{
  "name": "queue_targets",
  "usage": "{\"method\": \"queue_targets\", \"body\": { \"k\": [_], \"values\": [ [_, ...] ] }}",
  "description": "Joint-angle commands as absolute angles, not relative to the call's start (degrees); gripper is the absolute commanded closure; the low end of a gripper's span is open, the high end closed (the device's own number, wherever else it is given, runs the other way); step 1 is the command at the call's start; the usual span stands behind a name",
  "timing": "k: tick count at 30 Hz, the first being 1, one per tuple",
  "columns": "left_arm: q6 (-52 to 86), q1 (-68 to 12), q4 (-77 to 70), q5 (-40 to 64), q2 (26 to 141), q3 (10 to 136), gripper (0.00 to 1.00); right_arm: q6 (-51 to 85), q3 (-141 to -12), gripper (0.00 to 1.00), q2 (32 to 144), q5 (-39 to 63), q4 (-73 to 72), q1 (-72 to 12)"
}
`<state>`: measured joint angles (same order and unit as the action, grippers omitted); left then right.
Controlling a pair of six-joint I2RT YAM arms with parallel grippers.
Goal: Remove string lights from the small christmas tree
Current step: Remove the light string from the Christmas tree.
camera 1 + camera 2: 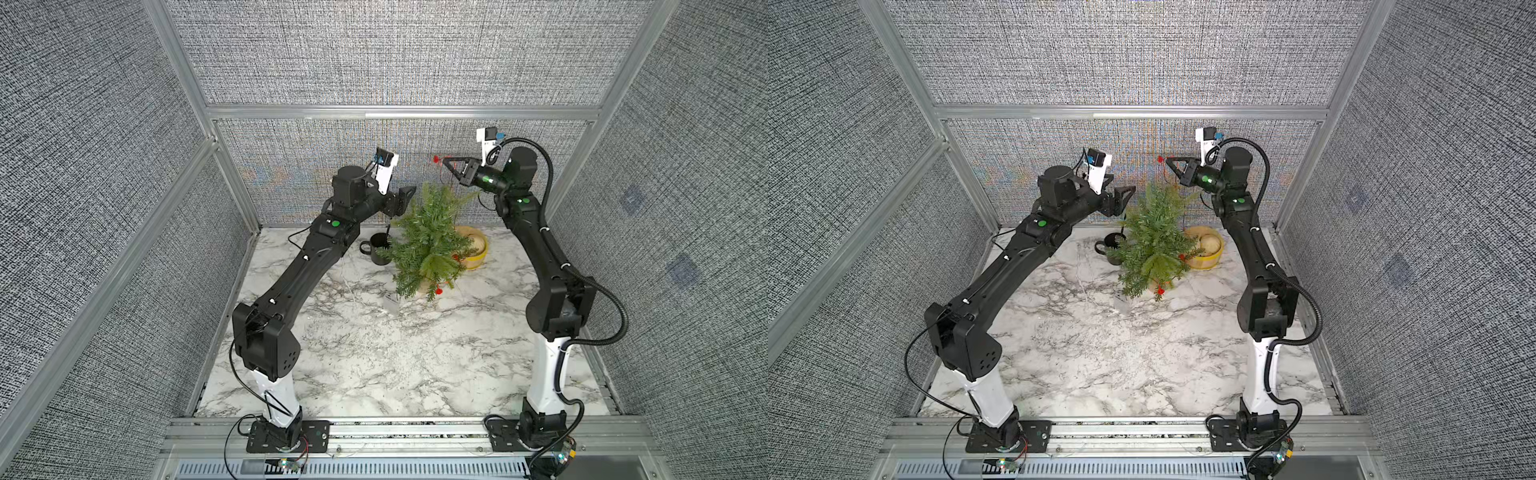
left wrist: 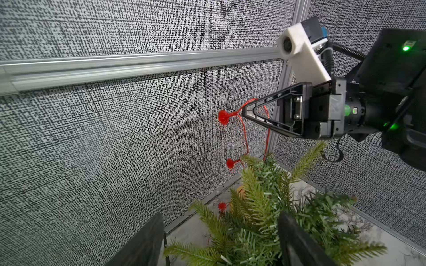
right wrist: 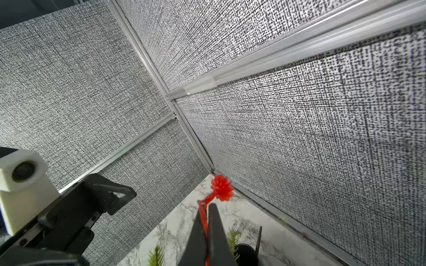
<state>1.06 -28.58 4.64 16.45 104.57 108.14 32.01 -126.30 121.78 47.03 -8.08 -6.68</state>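
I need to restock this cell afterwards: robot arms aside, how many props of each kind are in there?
small christmas tree: 1
string lights: 1
black mug: 1
thin dark stick at the mug: 1
yellow bowl: 1
Total: 5

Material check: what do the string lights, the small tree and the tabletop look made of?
The string lights: thin metallic red-copper wire; bulbs glossy, translucent red, faceted, likely plastic.
The small christmas tree: flat matte green needles, looks synthetic.
The tabletop: smooth white with grey veining, marble look; real stone or printed laminate, cannot tell.
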Motion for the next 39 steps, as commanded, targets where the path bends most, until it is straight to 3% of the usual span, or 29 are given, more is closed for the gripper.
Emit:
{"method": "queue_targets", "body": {
  "k": [1, 23, 31, 39],
  "values": [
    [0.8, -28.6, 3.4, 16.0, 103.8, 108.0, 0.22, 27.9, -126.0, 1.00, 120.7, 44.7, -5.2, -6.0],
    [0.9, -28.6, 3.4, 16.4, 101.3, 105.4, 0.22, 16.9, -121.8, 1.00, 113.8, 31.1, 6.0, -2.0],
    [1.0, -28.6, 3.8, 16.5, 99.6, 104.0, 0.22, 19.9, -126.3, 1.00, 118.0, 29.7, 2.5, -2.0],
    [0.4, -28.6, 4.1, 16.0, 97.1, 101.7, 0.22, 19.3, -125.1, 1.00, 119.6, 20.6, 4.0, -1.8]
  ]
}}
